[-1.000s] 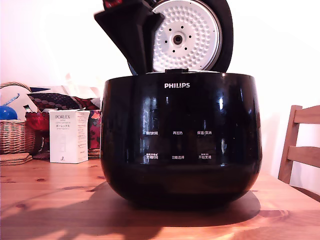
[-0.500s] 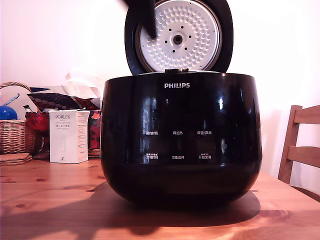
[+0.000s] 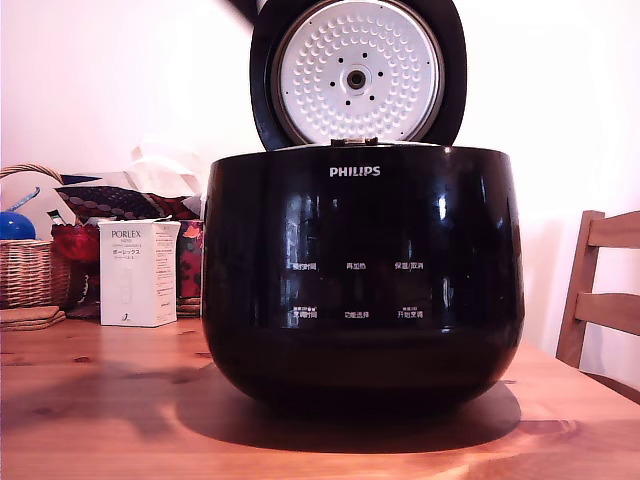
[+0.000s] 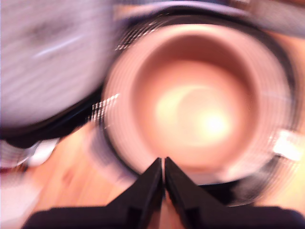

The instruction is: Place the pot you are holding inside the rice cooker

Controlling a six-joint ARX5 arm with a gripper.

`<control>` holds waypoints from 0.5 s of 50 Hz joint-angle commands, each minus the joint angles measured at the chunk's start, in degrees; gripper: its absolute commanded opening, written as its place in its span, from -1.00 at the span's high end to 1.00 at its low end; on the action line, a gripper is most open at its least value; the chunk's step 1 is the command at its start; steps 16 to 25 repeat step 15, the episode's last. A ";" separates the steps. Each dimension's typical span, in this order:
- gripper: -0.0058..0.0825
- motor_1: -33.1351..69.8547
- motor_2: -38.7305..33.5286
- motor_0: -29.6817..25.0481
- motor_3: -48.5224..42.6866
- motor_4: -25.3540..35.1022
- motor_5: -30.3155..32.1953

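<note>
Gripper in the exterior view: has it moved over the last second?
Yes. It rose from in front of the rice cooker's open lid and out past the frame's top.

1 Philips rice cooker (image 3: 362, 280), 1 white Porlex box (image 3: 137, 273), 1 wicker basket (image 3: 25, 270), 1 wooden chair (image 3: 601, 295), 1 wooden surface (image 3: 100, 410).

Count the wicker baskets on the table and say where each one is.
1. The basket stands at the exterior view's far left, on the table, left of the white box. Others may be hidden behind the rice cooker.
</note>
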 commanded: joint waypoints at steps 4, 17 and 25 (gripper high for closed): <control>0.92 -3.87 -0.07 4.96 1.92 0.85 -3.91; 0.92 -5.29 -0.09 12.33 2.51 1.38 -6.21; 0.92 -5.29 -0.09 12.33 2.51 1.38 -6.21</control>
